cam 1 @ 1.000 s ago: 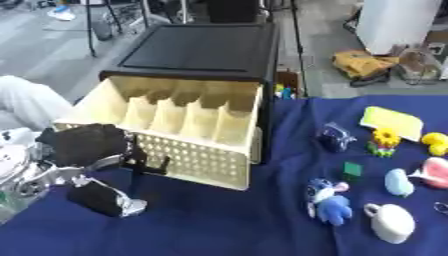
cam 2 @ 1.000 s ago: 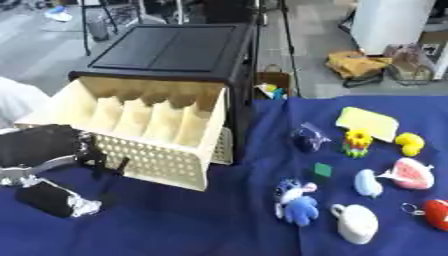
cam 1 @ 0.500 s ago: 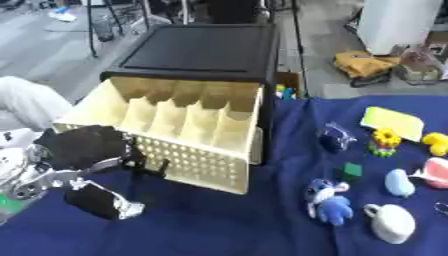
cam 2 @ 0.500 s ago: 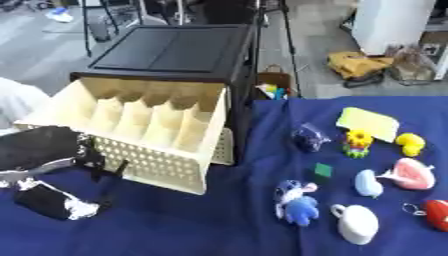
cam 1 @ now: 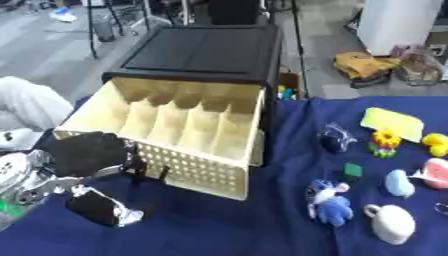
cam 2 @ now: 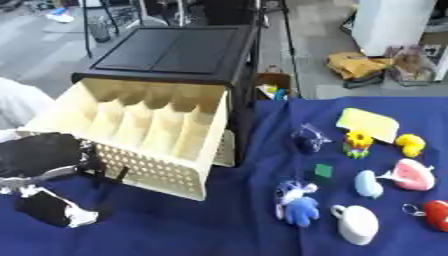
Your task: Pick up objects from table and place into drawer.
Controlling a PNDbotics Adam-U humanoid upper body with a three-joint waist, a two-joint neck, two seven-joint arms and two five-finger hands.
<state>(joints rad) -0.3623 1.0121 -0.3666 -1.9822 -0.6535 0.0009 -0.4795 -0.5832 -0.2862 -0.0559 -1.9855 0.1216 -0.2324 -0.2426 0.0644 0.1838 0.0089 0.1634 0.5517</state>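
The cream drawer (cam 1: 188,142) stands pulled far out of the black cabinet (cam 1: 206,50); its slotted compartments show nothing inside. My left hand (cam 1: 87,152) is at the lower left, against the drawer's front left corner. Its fingers (cam 1: 136,172) lie relaxed on the perforated front panel, the thumb (cam 1: 103,210) spread out below, and it holds nothing. On the blue cloth at the right lie a blue plush toy (cam 2: 297,205), a white mug (cam 2: 359,225), a green cube (cam 2: 324,170), a sunflower toy (cam 2: 356,142) and a yellow duck (cam 2: 409,145). My right hand is out of sight.
A yellow card (cam 2: 367,122), a dark clear item (cam 2: 308,137), a light blue piece (cam 2: 368,183), a pink piece (cam 2: 411,175) and a red piece (cam 2: 435,215) also lie at the right. Bags and stands sit on the floor behind the table.
My left hand has sunk slightly at the drawer's front corner. The drawer has come out slightly further, and the objects on the cloth have not moved.
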